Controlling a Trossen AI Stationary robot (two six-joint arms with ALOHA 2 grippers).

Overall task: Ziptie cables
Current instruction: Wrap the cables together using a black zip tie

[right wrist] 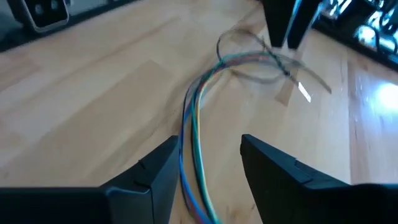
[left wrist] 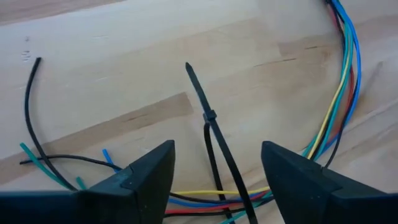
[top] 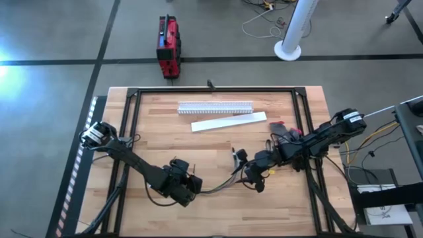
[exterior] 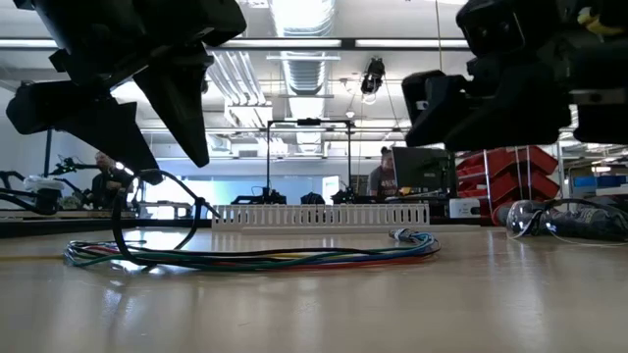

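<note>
Black plastic ziptie (left wrist: 211,134) is looped round the multicoloured cable bundle (left wrist: 336,93) on the wooden table (left wrist: 124,43), with the left gripper (left wrist: 214,171) spread empty over it, probably to tighten, and the right gripper (right wrist: 208,165) released astride the bundle's other end.

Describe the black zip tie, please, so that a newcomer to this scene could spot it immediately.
Start at the wooden table and follow the colourful cable bundle to its end under the left gripper. The zip tie is looped there in front of the open fingers. Unlike the round coloured wires, it is a flat black strap with a small square head.
</note>
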